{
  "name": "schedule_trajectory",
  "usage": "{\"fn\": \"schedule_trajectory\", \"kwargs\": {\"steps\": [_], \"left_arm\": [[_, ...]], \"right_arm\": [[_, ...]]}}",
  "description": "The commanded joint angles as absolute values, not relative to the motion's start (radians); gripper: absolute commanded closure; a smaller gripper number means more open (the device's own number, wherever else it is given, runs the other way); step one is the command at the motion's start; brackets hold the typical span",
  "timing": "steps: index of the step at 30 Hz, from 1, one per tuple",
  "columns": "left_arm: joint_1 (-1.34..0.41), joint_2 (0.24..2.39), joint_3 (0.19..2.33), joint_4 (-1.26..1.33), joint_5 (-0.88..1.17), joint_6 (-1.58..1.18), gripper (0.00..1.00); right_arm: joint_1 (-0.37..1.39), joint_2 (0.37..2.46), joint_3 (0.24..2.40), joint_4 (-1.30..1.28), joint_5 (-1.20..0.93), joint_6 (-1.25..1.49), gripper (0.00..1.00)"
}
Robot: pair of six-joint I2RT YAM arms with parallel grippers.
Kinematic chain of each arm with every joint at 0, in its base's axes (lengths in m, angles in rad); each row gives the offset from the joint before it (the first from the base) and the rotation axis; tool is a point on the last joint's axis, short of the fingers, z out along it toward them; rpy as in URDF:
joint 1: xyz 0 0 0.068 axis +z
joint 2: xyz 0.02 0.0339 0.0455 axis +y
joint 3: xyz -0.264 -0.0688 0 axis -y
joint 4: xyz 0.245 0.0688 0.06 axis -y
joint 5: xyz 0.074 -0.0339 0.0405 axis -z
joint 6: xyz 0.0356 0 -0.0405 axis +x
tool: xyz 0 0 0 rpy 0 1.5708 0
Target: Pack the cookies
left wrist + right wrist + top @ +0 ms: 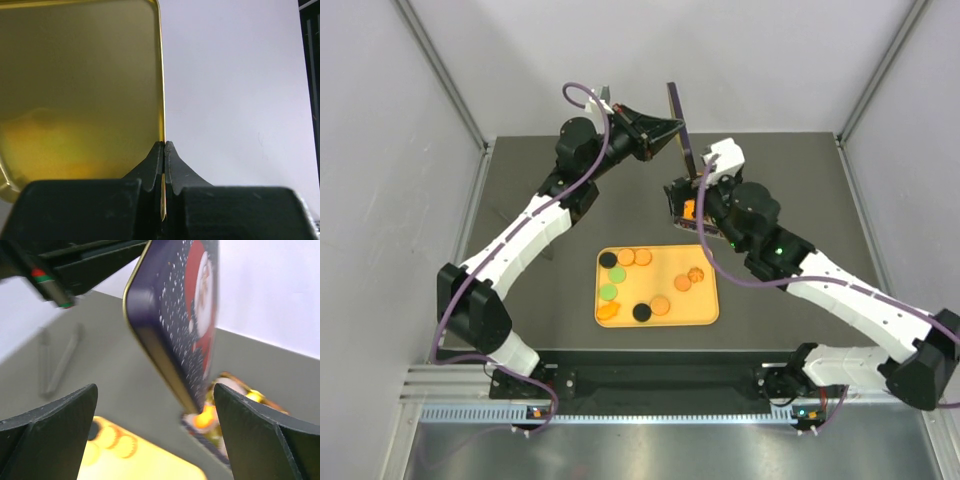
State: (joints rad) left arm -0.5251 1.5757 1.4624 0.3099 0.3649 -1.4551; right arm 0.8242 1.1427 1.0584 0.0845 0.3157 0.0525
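- Left gripper (164,146) is clamped on the rim of the lid (80,90), holding it upright in the air;
- right gripper (155,390) gapes wide and empty, just by the lid's lower edge;
- cookies (640,285) lie mostly on the tray (705,318); some orange ones seem to be in the tin;
- packing looks part done; next, the right gripper probably takes the lid from the left one.

An orange tray (662,272) lies on my dark worktop (790,180). Just past the tray's far right corner sits an open tin (673,209). Farther beyond the tray, a lid (678,125) hangs on edge, Santa outside, gold inside.
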Motion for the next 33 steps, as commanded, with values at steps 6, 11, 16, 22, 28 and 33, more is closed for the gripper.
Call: {"fn": "schedule_trajectory", "kwargs": {"steps": [6,11,16,22,28,33], "left_arm": [[-0.540,1.566,1.494,0.324,0.353,-1.434,1.00],[-0.546,1.568,1.490,0.322,0.353,-1.431,1.00],[-0.557,1.582,1.494,0.321,0.364,-1.425,1.00],[-0.561,1.585,1.506,0.305,0.364,-1.399,1.00],[-0.563,1.592,1.537,0.281,0.357,-1.333,0.58],[-0.560,1.595,1.618,0.197,0.339,-1.232,0.27]], "right_arm": [[0.874,1.287,1.232,0.121,0.644,-0.196,0.07],[0.874,1.327,1.241,0.182,0.698,-0.238,0.21],[0.874,1.361,1.253,0.215,0.741,-0.265,0.53],[0.874,1.347,1.255,0.229,0.787,-0.253,1.00],[0.874,1.313,1.301,0.085,0.822,-0.170,1.00],[0.868,1.270,1.296,-0.027,0.804,-0.097,1.00]]}}
